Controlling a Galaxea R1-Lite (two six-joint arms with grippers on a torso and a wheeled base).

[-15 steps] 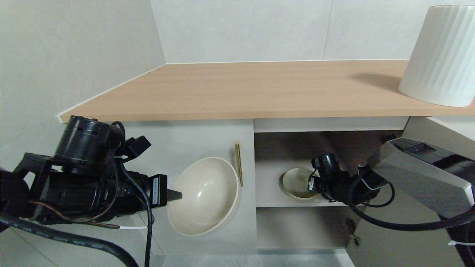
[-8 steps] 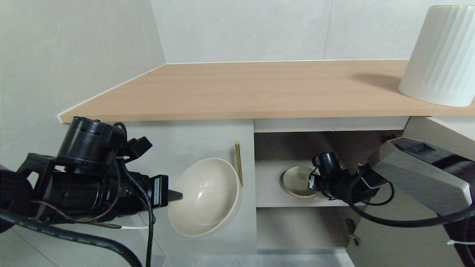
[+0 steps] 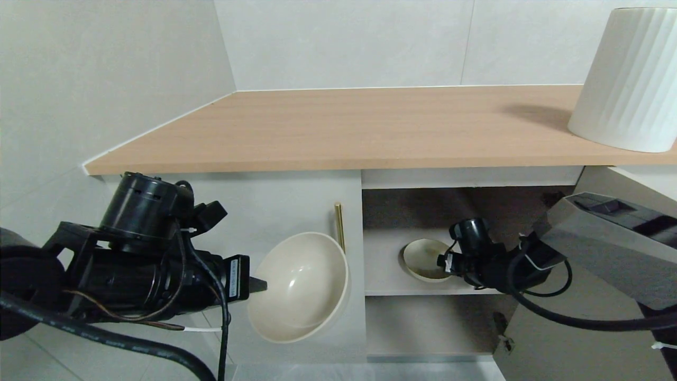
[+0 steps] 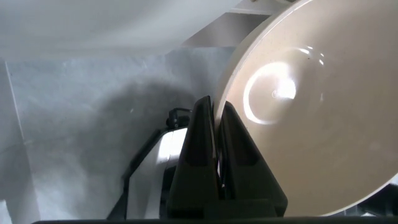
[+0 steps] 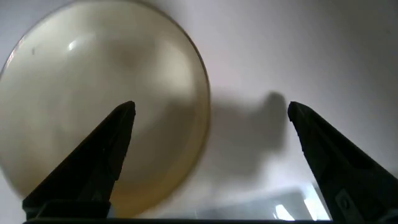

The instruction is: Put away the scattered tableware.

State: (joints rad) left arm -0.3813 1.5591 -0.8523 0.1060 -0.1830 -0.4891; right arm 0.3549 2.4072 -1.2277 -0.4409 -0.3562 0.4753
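Observation:
My left gripper (image 3: 260, 286) is shut on the rim of a large cream bowl (image 3: 300, 287), held tilted on its side in front of the closed left cabinet door (image 3: 296, 201). In the left wrist view the gripper (image 4: 215, 118) pinches the edge of the bowl (image 4: 311, 112). A small cream dish (image 3: 424, 259) lies on the shelf (image 3: 383, 264) inside the open right compartment. My right gripper (image 5: 208, 118) stands open just off the dish (image 5: 99, 99), its fingers apart and empty.
A wooden countertop (image 3: 370, 127) runs above the cabinet, with a white ribbed container (image 3: 629, 79) at its right end. A brass handle (image 3: 339, 225) is on the closed door. A lower compartment (image 3: 428, 328) lies under the shelf.
My left arm has shifted to the right and slightly down with the bowl. The right gripper has pulled back a little from the dish, which stays on the shelf.

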